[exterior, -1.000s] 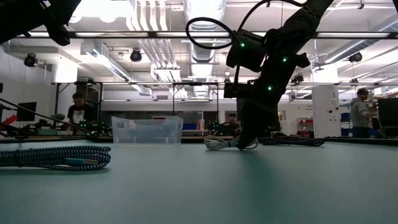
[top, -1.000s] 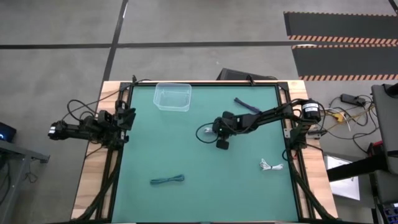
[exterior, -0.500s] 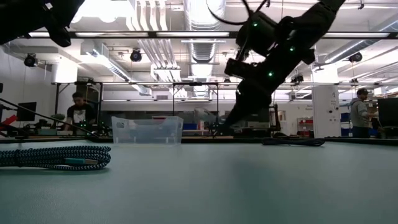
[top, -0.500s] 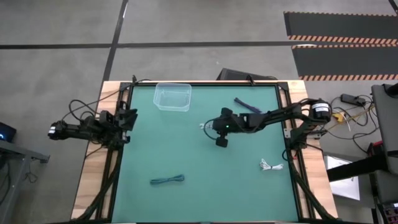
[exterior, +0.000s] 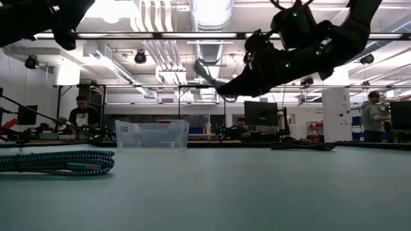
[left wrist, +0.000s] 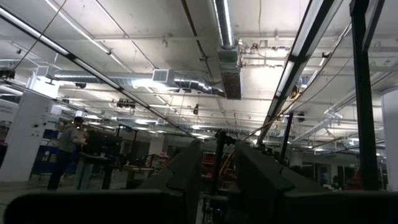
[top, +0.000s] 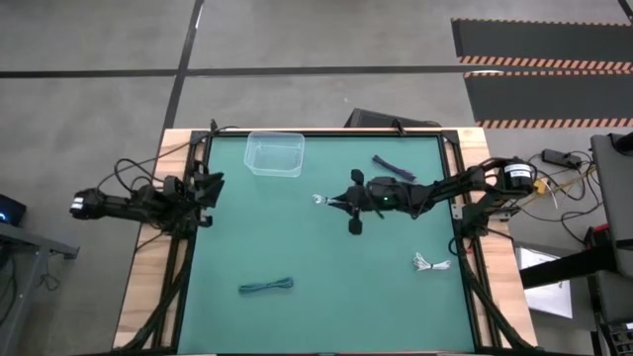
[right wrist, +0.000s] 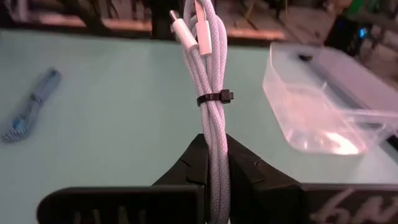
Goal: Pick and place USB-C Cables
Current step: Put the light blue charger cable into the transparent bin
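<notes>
Now the right tool point(right wrist: 211, 155) grips a white cable point(right wrist: 205, 93) bundle above the table point(top: 326, 297) (light, floppy, braided), pinched sensibly just below its tie, short of the clear bin point(top: 274, 154).

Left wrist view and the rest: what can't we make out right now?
- Left claw: left wrist view faces the ceiling, no table shown.
- Cable in right claw: lower end hidden behind fingers.
- White cable: too small in high view for detail.
</notes>
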`<state>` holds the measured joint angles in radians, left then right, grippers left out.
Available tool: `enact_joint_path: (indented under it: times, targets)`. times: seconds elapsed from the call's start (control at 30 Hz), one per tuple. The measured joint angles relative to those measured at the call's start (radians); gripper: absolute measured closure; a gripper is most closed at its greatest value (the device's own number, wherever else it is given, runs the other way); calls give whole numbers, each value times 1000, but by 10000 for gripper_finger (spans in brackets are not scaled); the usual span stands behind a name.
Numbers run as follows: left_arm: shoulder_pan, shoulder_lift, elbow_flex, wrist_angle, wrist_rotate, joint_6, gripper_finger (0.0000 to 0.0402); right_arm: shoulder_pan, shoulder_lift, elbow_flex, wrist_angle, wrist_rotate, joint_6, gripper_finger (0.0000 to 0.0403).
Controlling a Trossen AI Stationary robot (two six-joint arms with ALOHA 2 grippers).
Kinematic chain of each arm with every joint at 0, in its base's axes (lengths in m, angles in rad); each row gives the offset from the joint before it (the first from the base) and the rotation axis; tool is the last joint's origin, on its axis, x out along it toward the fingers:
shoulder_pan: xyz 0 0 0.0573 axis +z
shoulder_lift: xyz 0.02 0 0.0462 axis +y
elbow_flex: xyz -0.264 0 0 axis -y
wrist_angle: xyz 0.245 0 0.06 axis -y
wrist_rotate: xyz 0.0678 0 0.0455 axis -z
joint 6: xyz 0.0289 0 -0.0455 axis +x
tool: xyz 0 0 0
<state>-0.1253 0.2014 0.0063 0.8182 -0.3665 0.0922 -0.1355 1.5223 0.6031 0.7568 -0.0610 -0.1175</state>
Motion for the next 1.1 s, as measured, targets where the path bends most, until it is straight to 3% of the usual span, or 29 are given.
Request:
enact_joint_path:
  times: [0.47,0.8,1.1]
  targets:
    - [1,256,2,368,-15,162,320,-83,0,-125,366,-100,-15,388]
    - [1,413,113,377,-17,269,320,-88,0,-113,413,-104,-41,388]
    - [1,509,187,378,-17,246,320,-85,0,-113,479,-105,-41,388]
